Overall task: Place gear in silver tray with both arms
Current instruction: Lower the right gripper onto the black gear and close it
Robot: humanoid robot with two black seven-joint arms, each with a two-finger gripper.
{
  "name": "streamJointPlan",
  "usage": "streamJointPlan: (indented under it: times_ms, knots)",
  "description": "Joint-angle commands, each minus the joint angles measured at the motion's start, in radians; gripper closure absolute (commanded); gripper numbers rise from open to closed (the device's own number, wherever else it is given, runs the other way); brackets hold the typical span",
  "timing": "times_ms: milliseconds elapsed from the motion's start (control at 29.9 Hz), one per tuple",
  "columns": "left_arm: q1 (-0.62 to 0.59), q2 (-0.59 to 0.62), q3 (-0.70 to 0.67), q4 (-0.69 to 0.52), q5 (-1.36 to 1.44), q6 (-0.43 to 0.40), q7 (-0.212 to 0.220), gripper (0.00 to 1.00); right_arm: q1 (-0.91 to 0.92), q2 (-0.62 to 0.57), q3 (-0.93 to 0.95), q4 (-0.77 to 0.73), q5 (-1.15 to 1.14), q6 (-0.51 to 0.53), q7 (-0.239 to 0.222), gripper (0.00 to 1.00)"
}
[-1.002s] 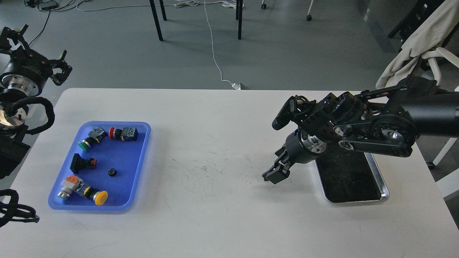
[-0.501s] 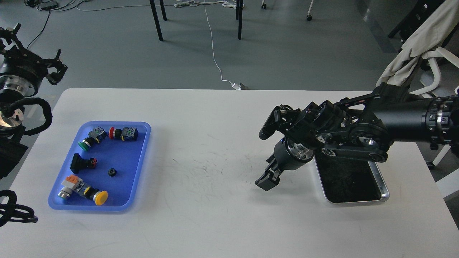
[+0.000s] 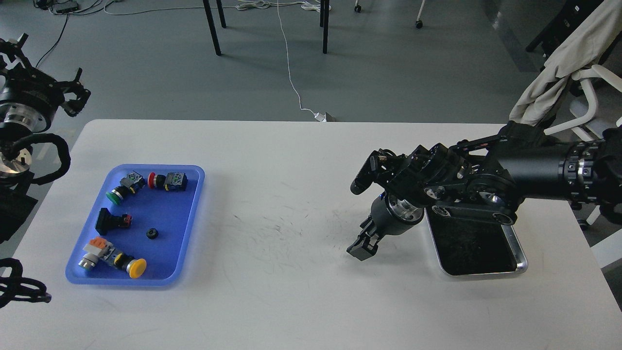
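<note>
Silver tray (image 3: 517, 243): shiny raised rim, dark reflective bottom, near the counter's (image 3: 301, 301) right edge. Right gripper (image 3: 360, 251) beside it: fingers' opening indiscernible. Left gripper (image 3: 73, 92): likewise unclear, beyond the left edge.

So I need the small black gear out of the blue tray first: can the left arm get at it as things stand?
Probably yes: the gear lies alone on the blue tray's floor, nothing over it, on the left pincer's side; the right pincer hangs far off by the silver tray.
</note>
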Motion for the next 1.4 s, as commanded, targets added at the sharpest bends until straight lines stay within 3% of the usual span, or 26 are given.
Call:
streamJointPlan:
  times_ms: [0, 434, 735, 802, 1370]
  knots:
    - [0.0, -0.001, 0.0, 0.0, 0.0, 0.0, 0.0, 0.01, -0.008, 0.0, 0.0, -0.013, 0.0, 0.002, 0.0, 0.31]
    - [0.006, -0.001, -0.001, 0.0, 0.0, 0.0, 0.0, 0.01, -0.011, 0.035, -0.011, -0.03, -0.002, 0.018, 0.017, 0.5]
    - [0.008, -0.001, 0.0, 0.0, 0.0, 0.0, -0.002, 0.01, -0.011, 0.035, -0.014, -0.036, -0.002, 0.023, 0.02, 0.53]
    - [0.008, -0.001, 0.0, 0.0, 0.0, 0.0, 0.0, 0.01, -0.011, 0.035, -0.015, -0.038, -0.003, 0.029, 0.026, 0.59]
    - [0.014, 0.0, 0.0, 0.001, 0.0, 0.0, 0.0, 0.01, -0.002, 0.044, -0.032, -0.036, -0.025, 0.041, 0.054, 0.66]
